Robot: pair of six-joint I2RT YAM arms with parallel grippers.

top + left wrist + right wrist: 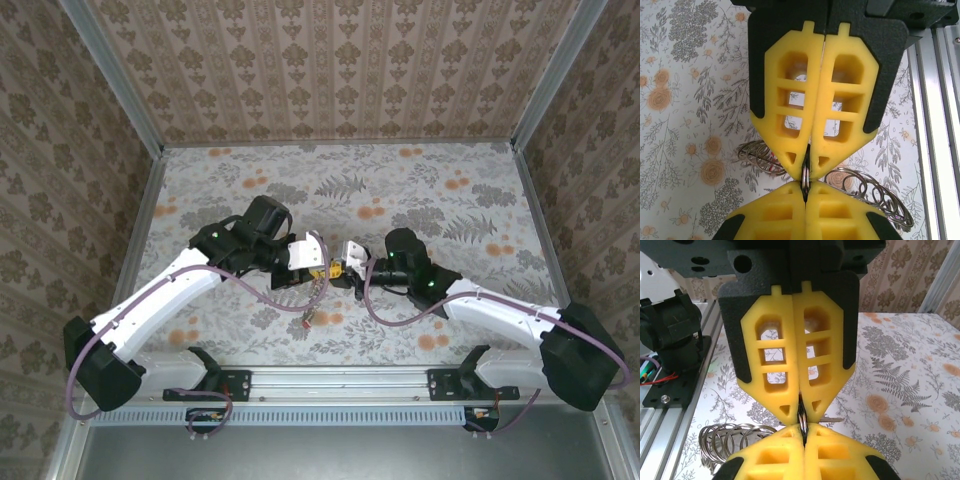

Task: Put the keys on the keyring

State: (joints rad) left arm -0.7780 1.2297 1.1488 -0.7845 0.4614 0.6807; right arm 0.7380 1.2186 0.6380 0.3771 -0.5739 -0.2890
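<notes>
Pinching grey coiled keyring tip-to-tip, L fingers & R fingers both closed on it.

The left arm and right arm have white shells, black joints and bases, and looping purple cables. The left end effector and right end effector carry yellow latticed fingers in black mounts.

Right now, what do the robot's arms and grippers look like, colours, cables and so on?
Both arms have white shells with black joints and bases: left arm, right arm. A purple cable loops along each. The left gripper and right gripper have black bodies and yellow, lattice-cut fingers tapering to points.
</notes>
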